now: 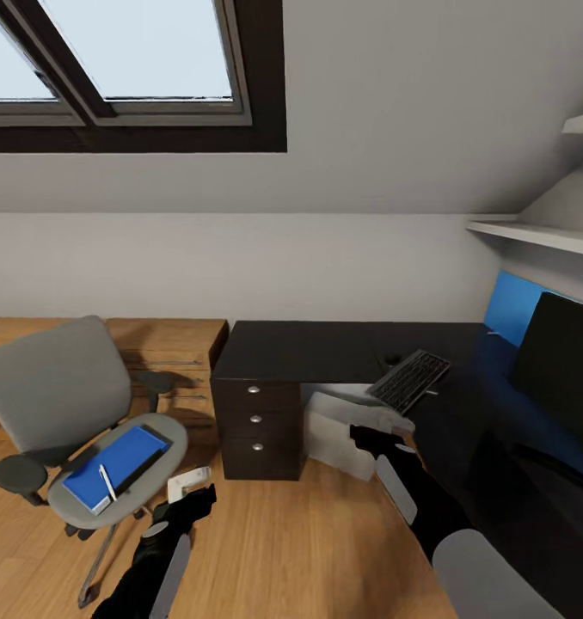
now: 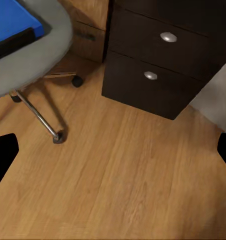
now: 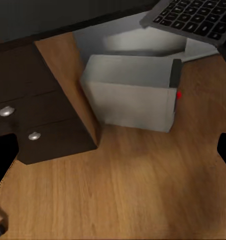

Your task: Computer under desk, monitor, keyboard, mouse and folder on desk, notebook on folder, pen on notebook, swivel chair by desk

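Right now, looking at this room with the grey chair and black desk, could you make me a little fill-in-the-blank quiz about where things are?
1. The bright blue flat folder lies on the seat of the grey upholstered ____.
2. The slim keyboard with black keys rests on the long black ____.
3. The light grey box-shaped computer tower stands on the wooden floor ____ the desk.
4. The black drawer unit has round ____ knobs.

Missing words: swivel chair; desk; under; silver
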You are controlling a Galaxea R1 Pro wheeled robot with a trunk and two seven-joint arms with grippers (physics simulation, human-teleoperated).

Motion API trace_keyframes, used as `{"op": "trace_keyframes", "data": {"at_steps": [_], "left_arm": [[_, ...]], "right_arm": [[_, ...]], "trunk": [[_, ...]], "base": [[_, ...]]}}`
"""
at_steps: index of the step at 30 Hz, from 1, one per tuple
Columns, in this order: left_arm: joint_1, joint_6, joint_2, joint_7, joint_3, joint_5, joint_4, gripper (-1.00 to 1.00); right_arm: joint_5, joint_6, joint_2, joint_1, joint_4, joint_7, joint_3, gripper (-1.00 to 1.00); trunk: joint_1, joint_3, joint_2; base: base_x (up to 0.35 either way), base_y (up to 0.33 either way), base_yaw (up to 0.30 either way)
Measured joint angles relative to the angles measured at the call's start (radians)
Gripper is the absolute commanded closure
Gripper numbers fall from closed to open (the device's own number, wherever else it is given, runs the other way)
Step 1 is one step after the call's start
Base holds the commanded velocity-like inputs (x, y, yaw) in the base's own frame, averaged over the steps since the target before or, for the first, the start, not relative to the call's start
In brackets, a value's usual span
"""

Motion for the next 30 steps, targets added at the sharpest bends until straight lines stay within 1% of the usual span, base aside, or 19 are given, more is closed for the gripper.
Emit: {"op": "trace_keyframes", "data": {"at_steps": [1,2,3,6,8,9,10,11,12,13,15,19,30], "left_arm": [[0.000,0.029,-0.001,-0.001,-0.002,0.001,-0.038,-1.00],[-0.001,0.042,-0.002,-0.001,-0.003,0.001,-0.052,-1.00],[0.000,0.068,0.000,-0.002,-0.004,0.001,-0.080,-1.00],[0.011,0.088,0.002,-0.002,-0.004,0.002,-0.126,-1.00],[0.036,0.091,0.003,-0.002,-0.004,0.001,-0.162,-1.00],[0.049,0.092,0.003,-0.002,-0.004,0.002,-0.191,-1.00],[0.064,0.092,0.003,-0.003,-0.004,0.002,-0.226,-1.00],[0.098,0.093,0.003,-0.003,-0.004,0.001,-0.292,-1.00],[0.148,0.094,0.003,-0.003,-0.004,0.001,-0.374,-1.00],[0.167,0.095,0.003,-0.004,-0.004,0.002,-0.400,-1.00],[0.188,0.097,0.004,-0.004,-0.003,0.003,-0.425,-1.00],[0.198,0.100,0.004,-0.004,-0.003,0.003,-0.437,-1.00],[0.198,0.100,0.004,-0.004,-0.002,0.002,-0.425,-1.00]], "right_arm": [[0.000,0.006,-0.008,0.002,-0.035,-0.003,0.000,-1.00],[-0.001,0.010,-0.012,0.006,-0.058,-0.005,-0.001,-1.00],[-0.002,0.023,-0.025,0.031,-0.136,-0.008,0.000,-1.00],[0.003,0.059,-0.037,0.130,-0.314,-0.025,-0.002,-1.00],[0.005,0.070,-0.040,0.175,-0.407,-0.051,-0.002,-1.00],[0.005,0.072,-0.042,0.190,-0.439,-0.064,-0.002,-1.00],[0.006,0.074,-0.043,0.200,-0.460,-0.075,-0.002,-1.00],[0.006,0.076,-0.044,0.209,-0.479,-0.086,-0.001,-1.00],[0.007,0.077,-0.045,0.215,-0.491,-0.093,-0.001,-1.00],[0.007,0.077,-0.045,0.216,-0.494,-0.096,-0.001,-1.00],[0.007,0.076,-0.046,0.218,-0.501,-0.099,-0.001,-1.00],[0.007,0.073,-0.044,0.219,-0.508,-0.104,-0.001,-1.00],[0.007,0.069,-0.044,0.219,-0.508,-0.105,-0.003,-1.00]], "trunk": [[0.000,0.000,0.000],[0.000,0.000,0.000],[0.000,0.000,0.000],[0.000,0.000,0.000],[0.000,0.000,0.000],[0.000,0.000,0.000],[0.000,0.000,0.000],[0.000,0.000,0.000],[0.000,0.000,0.000],[0.000,0.000,0.000],[0.000,0.000,0.000],[0.000,0.000,0.000],[0.000,0.000,0.000]], "base": [[0.322,-0.151,0.000],[0.322,-0.151,0.000],[0.322,-0.151,0.000],[0.321,-0.151,0.000],[0.321,-0.152,0.000],[0.321,-0.151,0.000],[0.321,-0.148,0.000],[0.323,-0.106,0.000],[0.326,-0.068,0.000],[0.329,-0.043,0.000],[0.331,-0.018,0.000],[0.333,0.003,0.000],[0.333,0.001,0.000]]}}
